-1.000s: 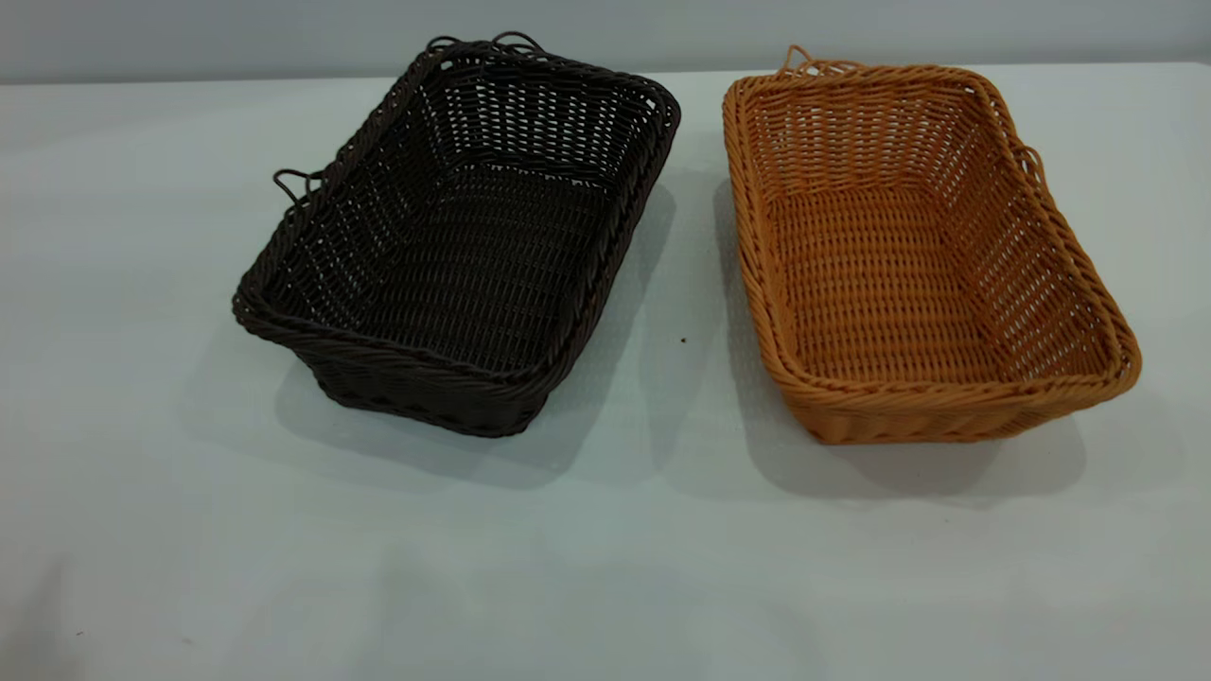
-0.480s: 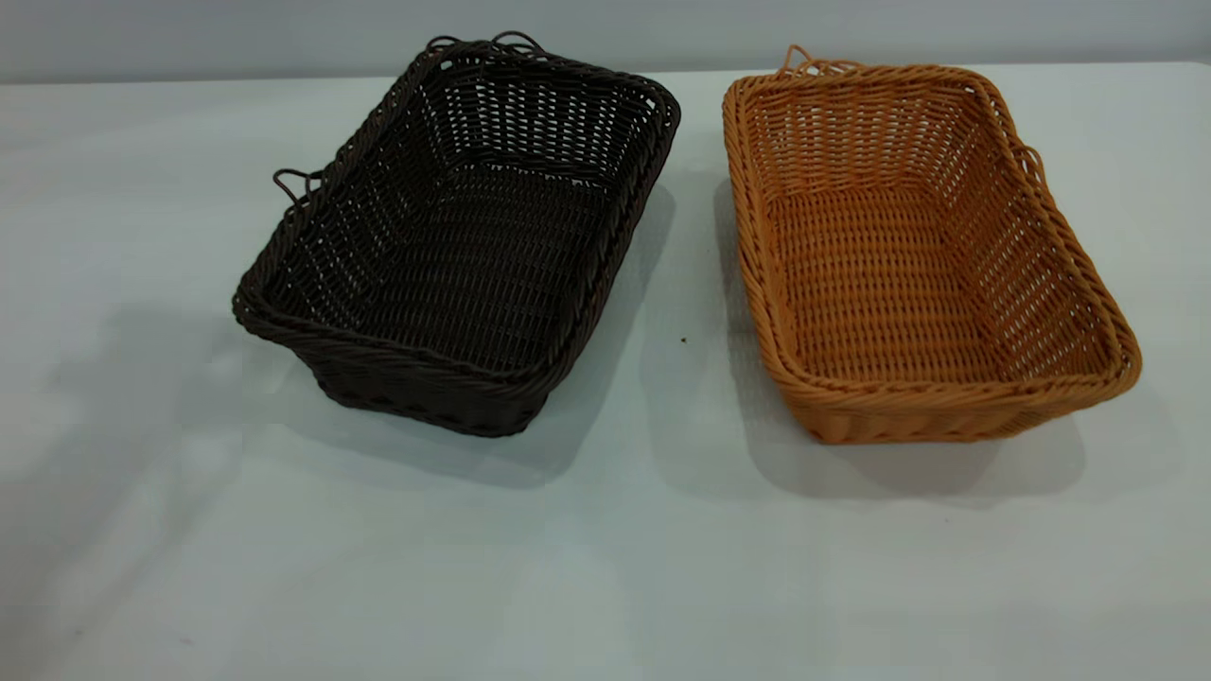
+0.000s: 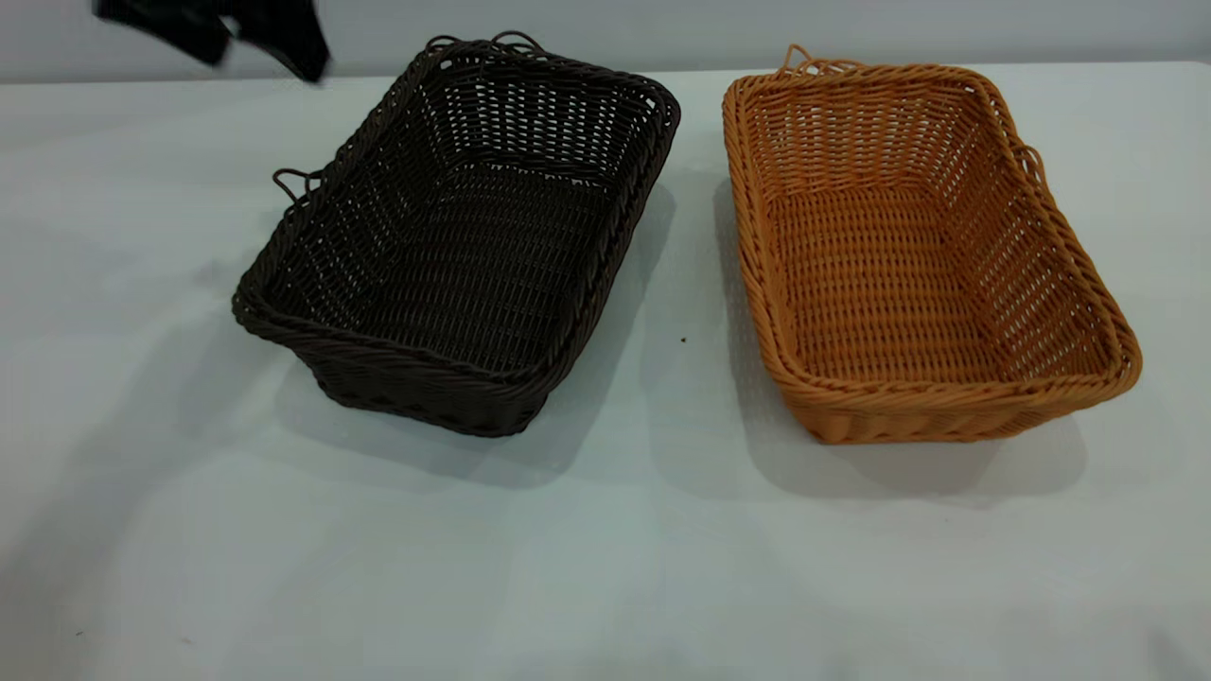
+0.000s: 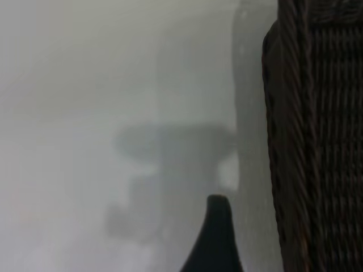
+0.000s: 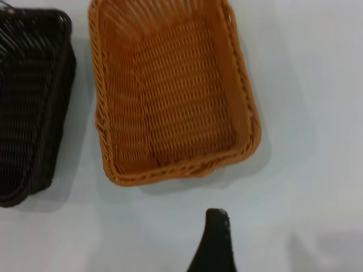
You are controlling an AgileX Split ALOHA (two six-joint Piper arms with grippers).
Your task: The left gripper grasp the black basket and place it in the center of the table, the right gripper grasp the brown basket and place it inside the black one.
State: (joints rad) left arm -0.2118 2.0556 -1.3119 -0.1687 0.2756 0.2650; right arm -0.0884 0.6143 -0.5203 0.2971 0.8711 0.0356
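The black basket [image 3: 454, 236] stands on the white table [image 3: 605, 567] left of centre, turned at an angle. The brown basket [image 3: 908, 246] stands to its right, apart from it. My left gripper [image 3: 227, 33] is a blurred dark shape at the far left, above and behind the black basket's far left corner, touching nothing. In the left wrist view the black basket's braided rim [image 4: 306, 136] is close beside that gripper. My right gripper [image 5: 214, 243] shows only as a dark bar in the right wrist view, over bare table short of the brown basket [image 5: 170, 96].
A strip of bare table [image 3: 695, 284] separates the two baskets. The black basket also shows in the right wrist view [image 5: 28, 102]. A small dark speck [image 3: 683, 340] lies between the baskets. A grey wall runs behind the table's far edge.
My left gripper has come into the exterior view at the far left, and its shadow has shifted on the table's left side. Both baskets are where they were.
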